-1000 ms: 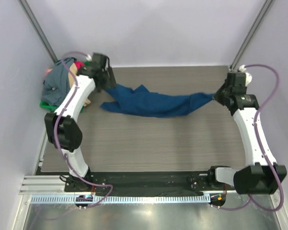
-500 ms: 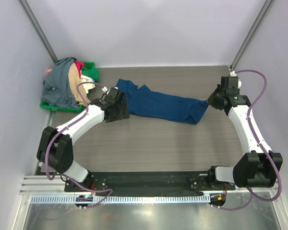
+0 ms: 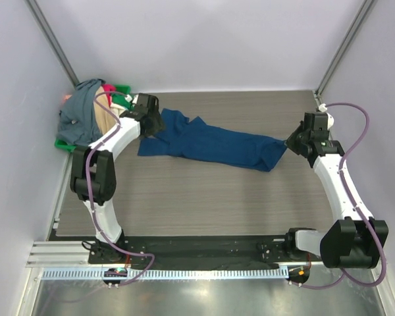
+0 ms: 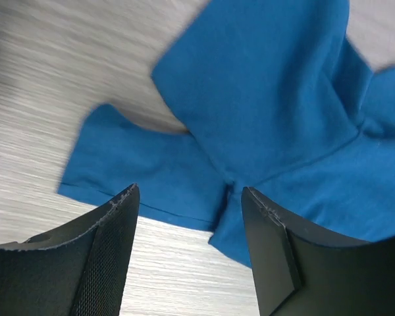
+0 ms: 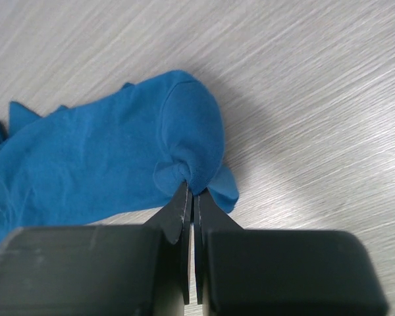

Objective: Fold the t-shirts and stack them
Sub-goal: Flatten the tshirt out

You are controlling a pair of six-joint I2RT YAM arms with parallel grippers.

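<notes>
Comparing the top view with a second ago, we find the left gripper [image 4: 189,197] has come down over the blue t-shirt [image 3: 217,145], which was already drawn out between both arms and now lies along the far half of the table [image 3: 204,197] with a lower-left flap newly spread; its jaws stand wide and empty just above that end. The right gripper [image 5: 192,197] remains pinched tight on a small fold at the shirt's right end. We judge the garment laid out but not yet squared, so folding proper has not begun, and the remaining shirts [image 3: 85,115] sit heaped on the green tray [image 3: 64,145] at far left.
</notes>
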